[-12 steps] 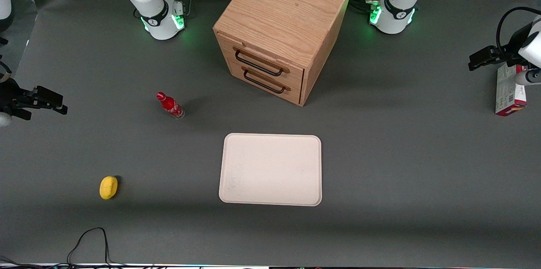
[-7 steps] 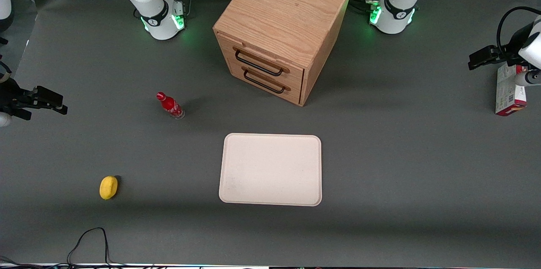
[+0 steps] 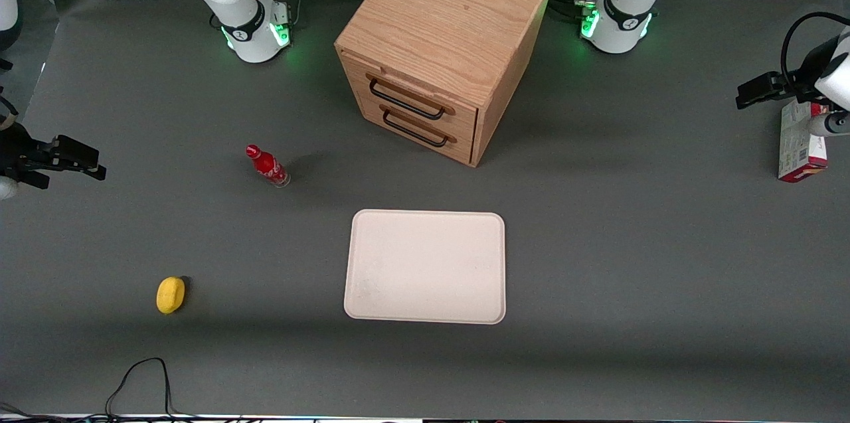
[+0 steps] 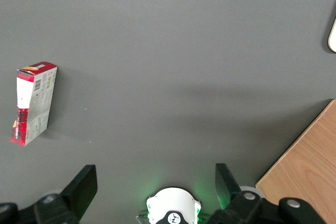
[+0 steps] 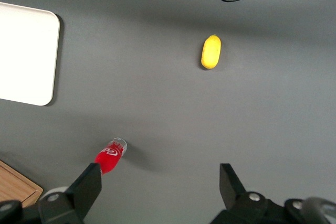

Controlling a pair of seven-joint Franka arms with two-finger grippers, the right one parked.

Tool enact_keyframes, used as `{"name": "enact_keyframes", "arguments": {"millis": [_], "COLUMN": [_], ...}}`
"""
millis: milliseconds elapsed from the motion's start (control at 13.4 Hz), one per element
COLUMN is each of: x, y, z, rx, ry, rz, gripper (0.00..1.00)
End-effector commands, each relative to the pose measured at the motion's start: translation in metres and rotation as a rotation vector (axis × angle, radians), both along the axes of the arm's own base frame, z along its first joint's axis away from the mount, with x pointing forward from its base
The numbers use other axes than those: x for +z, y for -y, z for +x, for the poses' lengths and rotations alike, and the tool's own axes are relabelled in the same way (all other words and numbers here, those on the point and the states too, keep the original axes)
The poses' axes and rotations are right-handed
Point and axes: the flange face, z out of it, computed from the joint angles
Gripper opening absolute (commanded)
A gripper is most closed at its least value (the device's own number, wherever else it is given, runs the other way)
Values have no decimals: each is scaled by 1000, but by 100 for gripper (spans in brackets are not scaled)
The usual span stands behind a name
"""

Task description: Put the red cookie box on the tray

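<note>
Gripper: we see the working arm's gripper [image 4: 155, 182] with its two dark fingers [image 4: 84, 184] spread wide and nothing between them; in the front view it [image 3: 764, 89] hangs above the table at the working arm's end, partly cut off by the frame edge.

Red cookie box: we find the red cookie box [image 3: 800, 142] lying on the grey table [image 3: 631, 244] at the working arm's end, just beside and partly under the arm. In the left wrist view it [image 4: 34, 102] shows its pale printed face, red ends and a narrow red-and-white side; it is clear of the fingers and untouched.

Tray: we see the cream tray [image 3: 425, 267] flat on the table, near the front camera and well apart from the box. Only a corner of it [image 4: 332, 35] shows in the left wrist view.

Drawer cabinet: we see the wooden drawer cabinet [image 3: 441, 51] farther from the front camera than the tray, two dark handles on its front.

Red bottle: the small red bottle [image 3: 267, 166] stands toward the parked arm's end.

Yellow object: a small yellow object [image 3: 170, 295] lies nearer the camera than the bottle.
</note>
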Motion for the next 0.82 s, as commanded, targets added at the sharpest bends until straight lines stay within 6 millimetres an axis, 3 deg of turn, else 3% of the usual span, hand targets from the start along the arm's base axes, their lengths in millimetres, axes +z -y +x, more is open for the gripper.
{"name": "enact_keyframes", "arguments": {"millis": [0, 149, 448, 746], "x": [5, -1, -16, -40], "y": [-25, -72, -187, -319], "z": [0, -7, -32, -77], "rx": [33, 20, -60, -201], "ry": [-18, -43, -76, -41], "rz": [13, -13, -40, -67], "gripper": [100, 100, 100, 100]}}
